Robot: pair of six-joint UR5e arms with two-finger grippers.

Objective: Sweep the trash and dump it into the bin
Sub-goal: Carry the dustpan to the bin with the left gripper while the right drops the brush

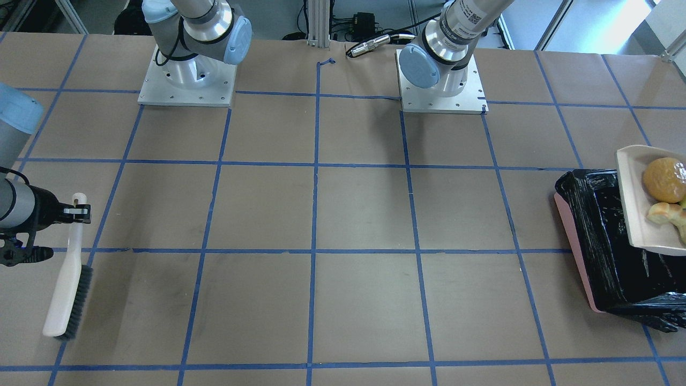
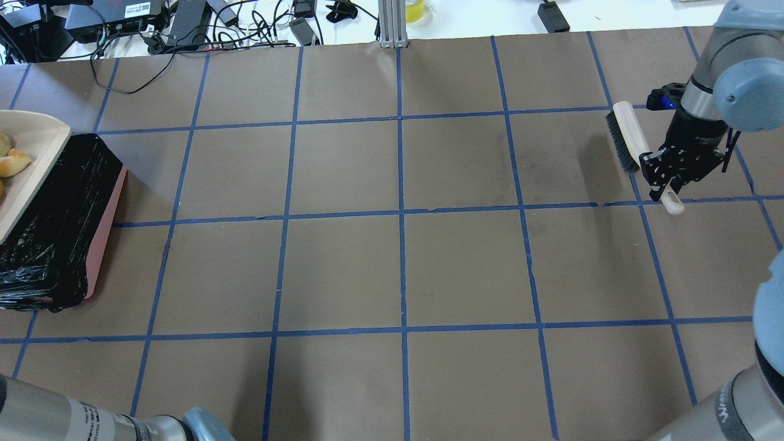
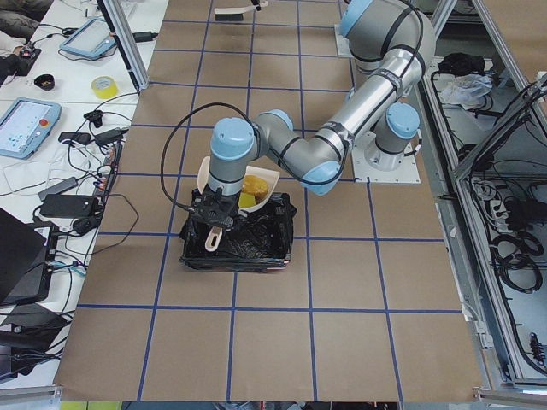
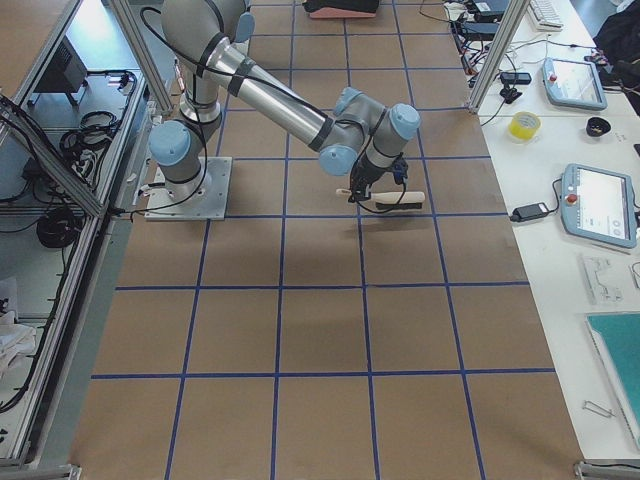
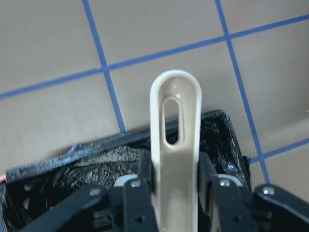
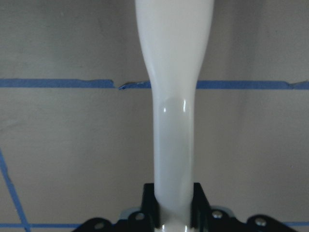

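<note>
My left gripper (image 5: 176,181) is shut on the handle of the beige dustpan (image 1: 638,203) and holds it over the bin (image 1: 605,241), a pink-sided box lined with a black bag. The trash lies in the pan: an orange oval lump (image 1: 664,179), a tan croissant (image 1: 667,214) and a yellow wedge (image 2: 13,164). The exterior left view shows the pan (image 3: 224,168) above the bin (image 3: 239,252). My right gripper (image 2: 664,184) is shut on the handle of the beige hand brush (image 2: 631,141) and holds it just above the table, far from the bin.
The brown table with its blue tape grid (image 2: 401,211) lies between the two arms. The arm bases (image 1: 187,80) stand at the robot's side. Cables and boxes (image 2: 153,24) lie beyond the far edge.
</note>
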